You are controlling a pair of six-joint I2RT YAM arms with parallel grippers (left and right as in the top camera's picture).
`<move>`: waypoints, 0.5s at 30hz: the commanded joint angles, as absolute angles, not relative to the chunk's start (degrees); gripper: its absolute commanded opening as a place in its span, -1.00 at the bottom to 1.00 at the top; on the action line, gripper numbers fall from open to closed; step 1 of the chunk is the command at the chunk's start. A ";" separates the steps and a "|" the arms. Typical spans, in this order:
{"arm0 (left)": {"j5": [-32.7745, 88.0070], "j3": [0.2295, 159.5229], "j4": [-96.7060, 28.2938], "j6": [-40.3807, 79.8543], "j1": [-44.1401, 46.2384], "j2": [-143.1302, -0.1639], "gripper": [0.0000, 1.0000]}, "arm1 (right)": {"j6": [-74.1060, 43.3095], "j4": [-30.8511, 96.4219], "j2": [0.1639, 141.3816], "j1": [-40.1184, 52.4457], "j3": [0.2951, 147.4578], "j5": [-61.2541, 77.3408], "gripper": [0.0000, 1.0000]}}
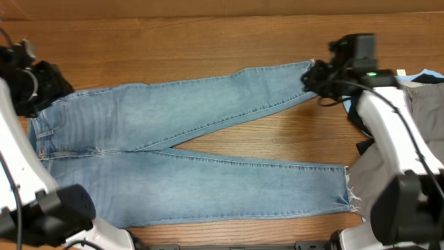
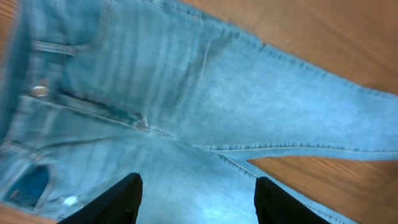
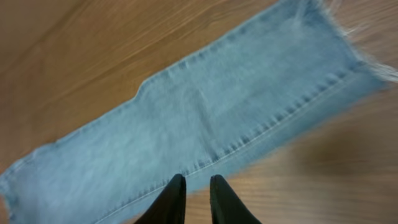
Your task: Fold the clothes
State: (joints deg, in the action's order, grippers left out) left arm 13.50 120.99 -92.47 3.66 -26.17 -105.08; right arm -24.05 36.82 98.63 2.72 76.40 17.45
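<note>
Light-blue denim jeans (image 1: 173, 114) lie spread flat on the wooden table, waist at the left, both legs running right, hems frayed. My left gripper (image 1: 50, 87) hovers over the waist end. In the left wrist view its fingers (image 2: 198, 183) are wide apart and empty above the crotch and zip (image 2: 124, 115). My right gripper (image 1: 313, 78) is at the far leg's hem. In the right wrist view its fingers (image 3: 198, 182) are nearly together with nothing between them, over the leg's stitched edge (image 3: 217, 106).
A pile of other garments lies at the right edge behind my right arm: grey fabric (image 1: 371, 173), a pale-blue piece (image 1: 431, 75) and a dark piece (image 1: 363, 147). Both arm bases stand along the front edge.
</note>
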 commanded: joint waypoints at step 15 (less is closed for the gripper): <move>12.93 105.06 -79.64 -0.05 -25.34 -107.70 0.42 | -29.39 19.31 120.40 -0.54 73.45 1.93 -0.71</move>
State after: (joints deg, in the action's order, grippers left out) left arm 13.43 106.74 -80.44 1.39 -25.58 -107.28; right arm -28.93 18.11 117.84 1.48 73.73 6.42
